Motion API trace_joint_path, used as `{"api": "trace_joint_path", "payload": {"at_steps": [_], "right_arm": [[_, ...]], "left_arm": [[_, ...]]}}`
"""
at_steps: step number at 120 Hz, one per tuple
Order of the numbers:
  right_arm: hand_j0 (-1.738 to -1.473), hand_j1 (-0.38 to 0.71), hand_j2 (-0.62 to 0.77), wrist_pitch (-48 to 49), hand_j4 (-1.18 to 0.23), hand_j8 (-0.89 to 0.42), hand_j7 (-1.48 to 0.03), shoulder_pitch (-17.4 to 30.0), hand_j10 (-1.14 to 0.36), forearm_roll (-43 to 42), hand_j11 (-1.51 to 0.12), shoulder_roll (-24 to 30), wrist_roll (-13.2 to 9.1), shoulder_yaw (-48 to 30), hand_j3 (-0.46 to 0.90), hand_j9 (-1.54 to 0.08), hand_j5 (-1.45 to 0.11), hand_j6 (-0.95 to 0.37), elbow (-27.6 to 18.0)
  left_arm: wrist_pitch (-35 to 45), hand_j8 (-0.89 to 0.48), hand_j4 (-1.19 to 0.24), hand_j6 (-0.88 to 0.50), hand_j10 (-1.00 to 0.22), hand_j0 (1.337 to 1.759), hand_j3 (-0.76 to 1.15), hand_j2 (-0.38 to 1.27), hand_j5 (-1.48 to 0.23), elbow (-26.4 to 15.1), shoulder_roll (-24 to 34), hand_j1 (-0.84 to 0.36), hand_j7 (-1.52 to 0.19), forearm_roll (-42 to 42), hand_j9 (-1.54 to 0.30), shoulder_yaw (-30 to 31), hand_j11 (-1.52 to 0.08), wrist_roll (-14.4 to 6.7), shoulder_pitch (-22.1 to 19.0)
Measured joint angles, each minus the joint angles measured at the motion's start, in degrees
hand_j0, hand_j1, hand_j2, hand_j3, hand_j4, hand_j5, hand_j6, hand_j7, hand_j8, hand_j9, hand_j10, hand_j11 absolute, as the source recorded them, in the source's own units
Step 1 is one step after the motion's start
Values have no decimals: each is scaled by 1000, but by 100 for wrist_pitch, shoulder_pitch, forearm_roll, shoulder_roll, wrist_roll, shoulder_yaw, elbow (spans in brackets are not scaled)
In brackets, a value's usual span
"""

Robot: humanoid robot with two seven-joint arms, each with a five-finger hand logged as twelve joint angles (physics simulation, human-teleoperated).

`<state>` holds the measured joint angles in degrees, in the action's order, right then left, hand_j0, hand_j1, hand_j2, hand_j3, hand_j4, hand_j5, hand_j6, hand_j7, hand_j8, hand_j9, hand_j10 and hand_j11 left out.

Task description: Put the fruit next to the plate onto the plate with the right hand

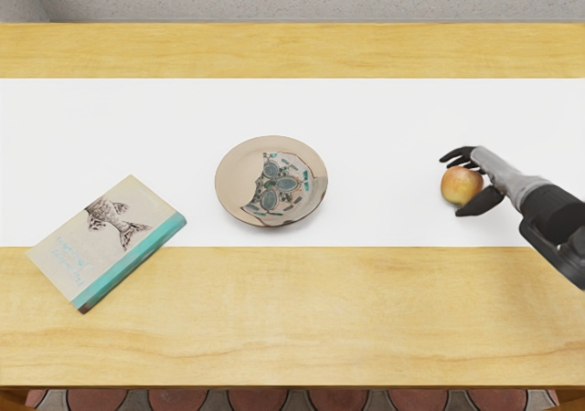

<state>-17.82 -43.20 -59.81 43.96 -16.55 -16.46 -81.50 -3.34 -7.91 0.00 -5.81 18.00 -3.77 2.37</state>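
Note:
A yellow-red apple point(459, 184) rests on the white table runner, well to the right of the plate. The beige plate point(233, 166) with a teal pattern in its centre sits mid-table and holds nothing. My right hand point(468, 184) comes in from the right edge and cups the apple from the right side, its dark fingers point(457, 155) above the fruit and the thumb below it. The fingers lie around the apple, but whether they press on it I cannot tell. The left arm does not show.
A book point(108, 240) with a teal spine and a fish drawing lies at the left, half on the runner point(366, 110) and half on the wooden table point(302, 320). The runner crosses the table from side to side.

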Motion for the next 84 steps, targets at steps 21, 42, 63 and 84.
{"api": "trace_joint_path", "payload": {"at_steps": [21, 42, 63, 84], "right_arm": [[-1657, 110, -66, -15, -412, -318, -507, -7, -407, -14, -498, -23, 2, 22, -1, -498, -488, -377, 37], [-1657, 167, -69, -15, -463, -351, -574, -4, -458, -2, -565, -27, 1, 25, 0, -565, -556, -425, 54], [-1652, 168, -75, -3, -509, -312, -654, 2, -444, -15, -678, -35, 37, 36, -2, -670, -653, -405, 103], [-1640, 118, -184, -2, -571, -280, -731, 3, -466, -55, -779, -138, 50, 78, -5, -761, -726, -362, 224]], "left_arm": [[0, -245, -245, -245, -245, 1658, 0, 49, -318, 0, 0, 55, -318, 0, -318, 0, -318, 0, -4], [0, -245, -245, -245, -245, 1658, 0, 49, -318, 0, 0, 55, -318, 0, -318, 0, -318, 0, -1], [0, -245, -245, -245, -245, 1658, 0, 49, -318, 0, 0, 55, -318, -1, -318, -1, -318, 1, 0], [0, -245, -245, -245, -245, 1658, -1, 50, -318, 0, 0, 55, -318, -2, -318, -4, -318, 1, 0]]}}
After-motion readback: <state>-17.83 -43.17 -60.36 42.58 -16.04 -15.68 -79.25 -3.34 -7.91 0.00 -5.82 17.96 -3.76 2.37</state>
